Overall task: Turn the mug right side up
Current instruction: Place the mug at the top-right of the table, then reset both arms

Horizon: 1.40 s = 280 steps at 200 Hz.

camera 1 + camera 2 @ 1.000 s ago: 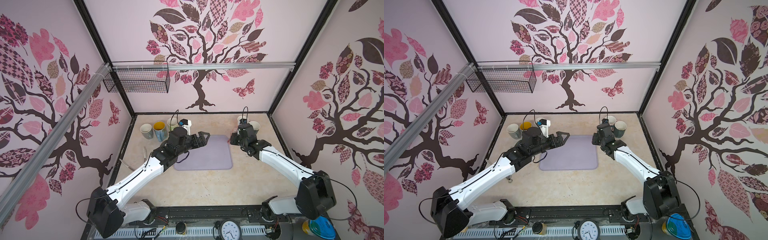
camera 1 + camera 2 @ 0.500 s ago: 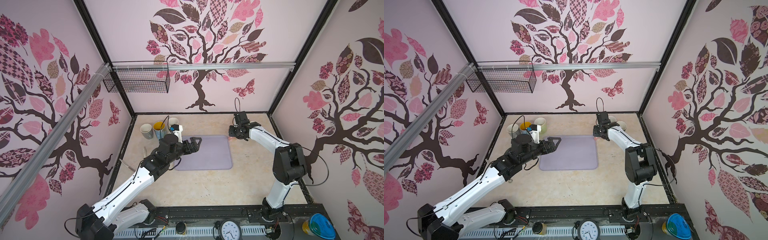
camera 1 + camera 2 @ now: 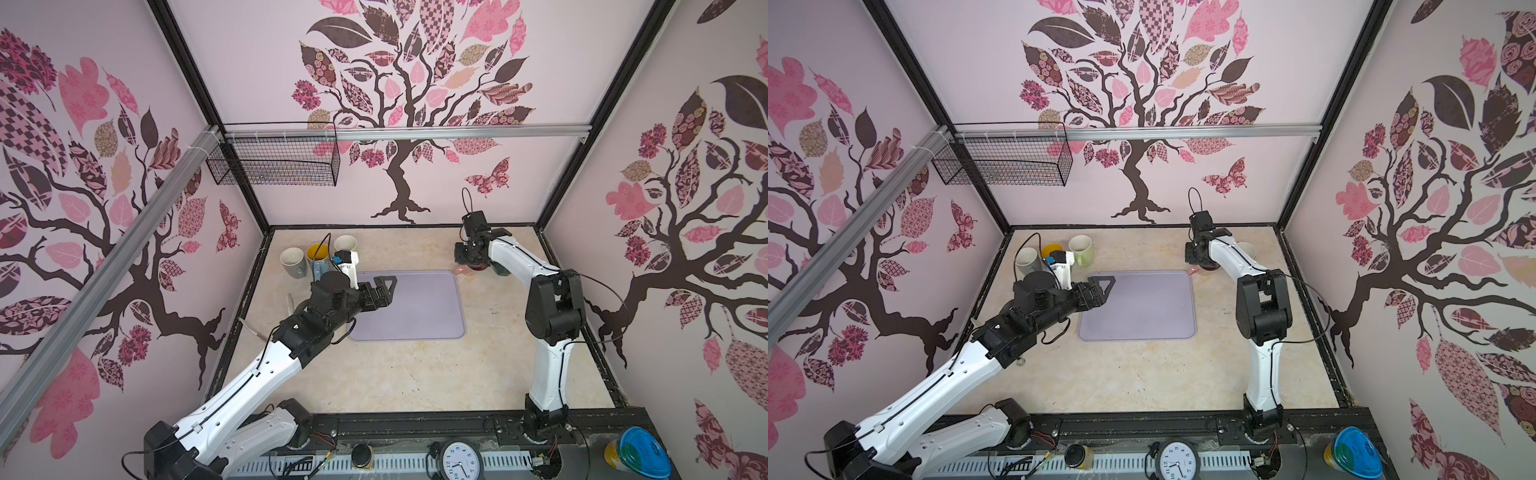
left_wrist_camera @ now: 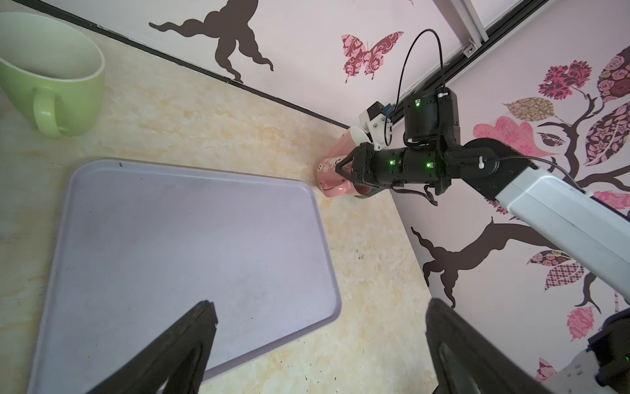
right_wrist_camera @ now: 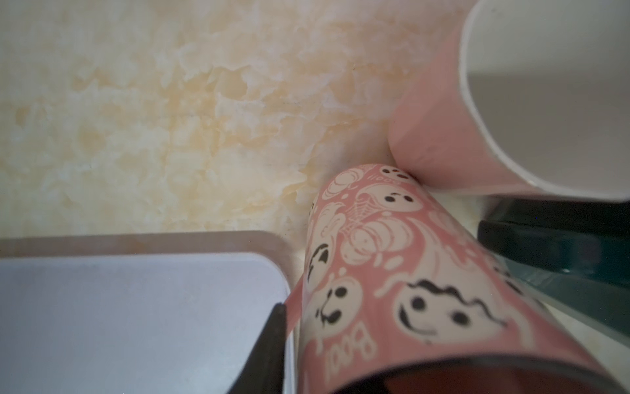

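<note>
The mug point(image 5: 392, 273) now appears mouth-up on the desk point(image 5: 170, 119), between the tray point(image 4: 191, 238) corner and a plain pink cup point(image 5: 439, 136); the right gripper point(image 4: 345, 177) has lowered it there, whether gripping or released cannot be told; the turn looks complete; the left gripper point(image 4: 324, 305) hangs open.

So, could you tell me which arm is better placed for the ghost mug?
Right: the right gripper is at the ghost mug by the tray corner; the left gripper hovers open over the tray.
</note>
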Available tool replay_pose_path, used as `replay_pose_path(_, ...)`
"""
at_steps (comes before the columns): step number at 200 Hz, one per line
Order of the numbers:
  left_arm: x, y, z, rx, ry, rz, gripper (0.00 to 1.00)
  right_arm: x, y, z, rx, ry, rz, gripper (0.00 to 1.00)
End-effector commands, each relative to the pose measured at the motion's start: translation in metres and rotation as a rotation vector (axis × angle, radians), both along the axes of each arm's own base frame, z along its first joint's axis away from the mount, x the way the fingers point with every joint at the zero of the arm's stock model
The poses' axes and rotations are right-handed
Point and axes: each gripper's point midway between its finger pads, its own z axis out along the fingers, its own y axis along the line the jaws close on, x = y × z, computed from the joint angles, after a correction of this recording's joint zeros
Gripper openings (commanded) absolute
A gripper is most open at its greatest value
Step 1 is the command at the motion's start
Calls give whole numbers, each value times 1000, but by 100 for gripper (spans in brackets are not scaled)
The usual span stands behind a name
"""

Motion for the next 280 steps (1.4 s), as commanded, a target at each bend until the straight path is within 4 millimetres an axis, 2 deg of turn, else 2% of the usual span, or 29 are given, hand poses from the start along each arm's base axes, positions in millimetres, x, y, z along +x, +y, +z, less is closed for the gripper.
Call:
replay_pose_path(1,0,4,-7,23,-1,5,98,16,-3,12,-23,-29,8,69)
replay_pose_path(13,0,4,-7,25,0,4,99,18,-3,19,-23,-42,14,83)
replay_pose_path(39,1,5,-6,44,-7,8,98,17,-2,42,-10,-101,21,99)
replay_pose_path(94,17,43,1,215,-97,178,99,-4,-13,103,9,-282,-7,100)
replay_pose_path(116,22,71,-4,336,-124,293,99,-23,-21,124,31,-393,-37,99)
replay_pose_path(135,28,108,-12,462,-180,461,98,-47,-25,132,87,-550,-46,100)
replay_pose_path(157,38,139,-27,549,-252,566,99,-82,-32,126,120,-731,-31,99)
replay_pose_path(181,44,178,-45,646,-221,679,99,-125,-57,110,82,-900,-92,100)
replay_pose_path(204,50,199,-61,730,-210,739,99,-150,-87,83,-44,-918,-188,100)
replay_pose_path(230,56,222,-78,788,-155,810,99,-167,-122,52,-159,-891,-354,99)
replay_pose_path(259,64,249,-114,740,-59,853,99,-163,-127,19,-217,-827,-369,100)
replay_pose_path(280,69,264,-126,764,8,892,99,-158,-129,15,-221,-829,-378,100)
